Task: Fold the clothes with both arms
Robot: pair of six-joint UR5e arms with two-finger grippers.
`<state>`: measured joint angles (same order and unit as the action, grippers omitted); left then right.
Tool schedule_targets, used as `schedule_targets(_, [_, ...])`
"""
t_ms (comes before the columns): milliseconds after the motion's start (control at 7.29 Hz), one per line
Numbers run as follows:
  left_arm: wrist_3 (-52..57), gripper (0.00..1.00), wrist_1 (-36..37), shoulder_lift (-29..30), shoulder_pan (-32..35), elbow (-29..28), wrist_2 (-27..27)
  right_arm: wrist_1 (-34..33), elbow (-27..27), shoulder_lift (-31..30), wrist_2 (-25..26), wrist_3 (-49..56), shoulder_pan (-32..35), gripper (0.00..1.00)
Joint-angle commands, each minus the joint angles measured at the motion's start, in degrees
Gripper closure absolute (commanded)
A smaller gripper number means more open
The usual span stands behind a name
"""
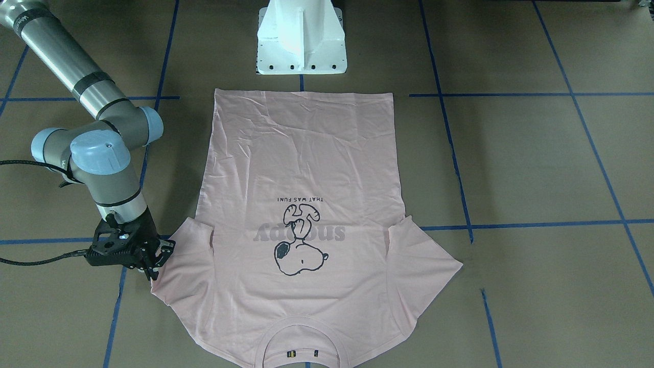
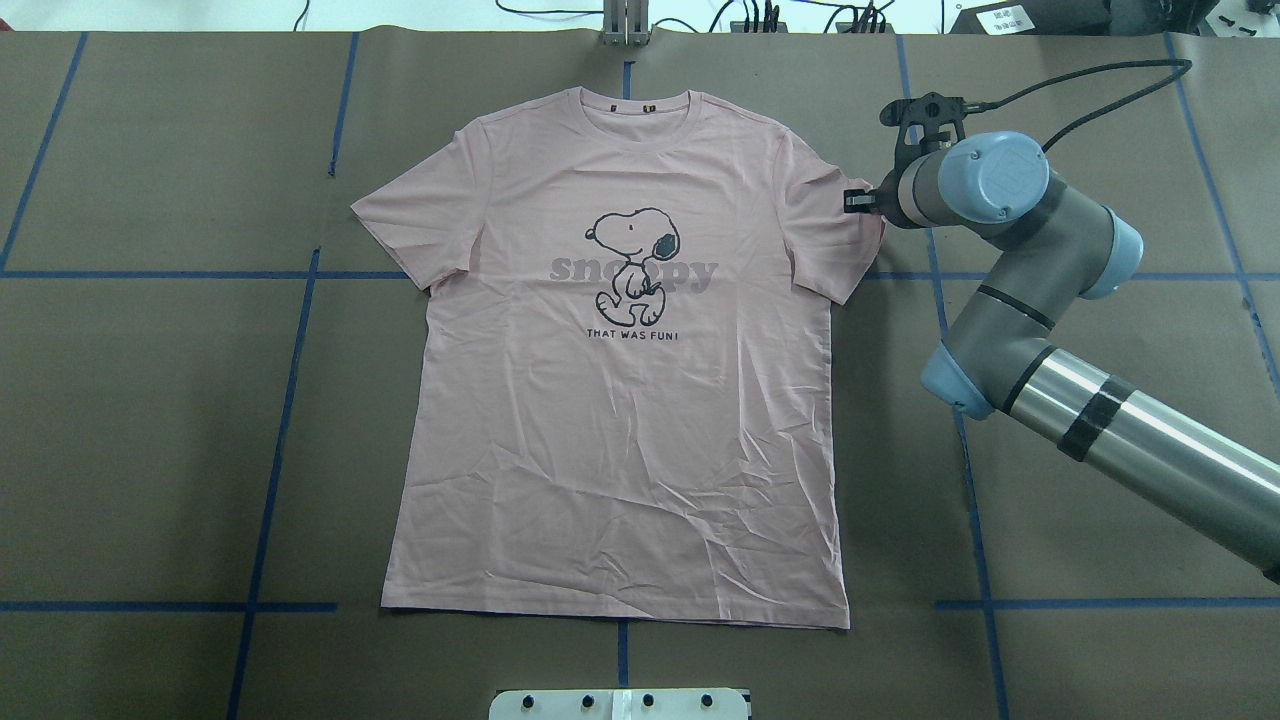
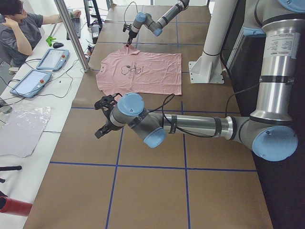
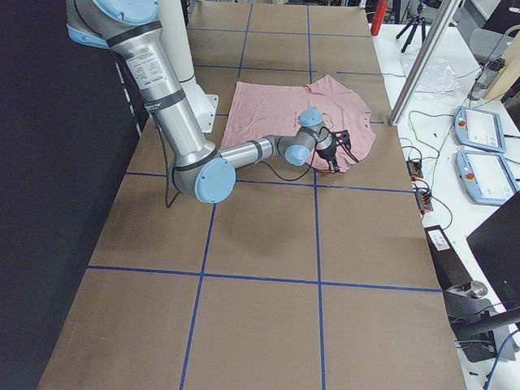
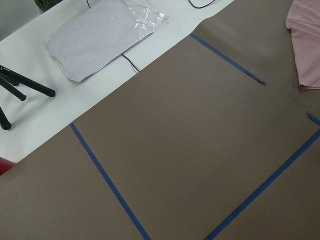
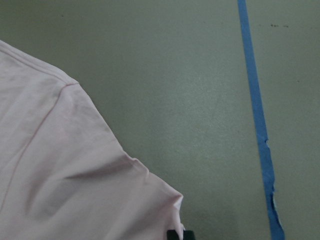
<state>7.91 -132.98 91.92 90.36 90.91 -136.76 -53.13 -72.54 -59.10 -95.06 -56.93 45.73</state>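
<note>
right tool (image 1: 156, 261) set at the sleeve hem of a pale pink t-shirt (image 1: 301, 168) with a black-outlined dog print
it lies flat mid-counter (image 1: 511, 153), print up; the hem suits folding the sleeve inward. left tool (image 3: 101, 119) hangs well apart. whether left tool is open or closed can't be told, right tool closed.

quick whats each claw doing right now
Left claw: cannot be told; it shows only in the exterior left view.
Right claw: closed, apparently pinching the sleeve edge of the T-shirt.
</note>
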Motion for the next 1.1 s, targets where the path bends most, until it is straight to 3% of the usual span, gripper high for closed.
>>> schedule_targets(0, [0.00, 0.00, 0.00, 0.01, -0.01, -0.03, 0.00, -9.85, -0.06, 7.65, 2.23, -3.33, -0.72, 1.00])
schedule_targets(411, [0.00, 0.00, 0.09, 0.01, -0.01, -0.03, 0.00, -15.25, 1.43, 14.45, 9.53, -10.21, -6.25, 1.00])
schedule_targets(685, [0.00, 0.00, 0.09, 0.01, -0.01, -0.12, 0.00, -15.16, 7.20, 17.77, 13.04, -11.96, -7.75, 1.00])
schedule_targets(823, [0.00, 0.00, 0.09, 0.01, -0.01, -0.12, 0.00, -14.99, 7.67, 18.14, 13.15, -11.97, -7.84, 0.73])
schedule_targets(960, [0.00, 0.00, 0.09, -0.07, -0.01, -0.12, 0.00, -14.99, 7.68, 18.23, 13.15, -12.06, -8.11, 0.04])
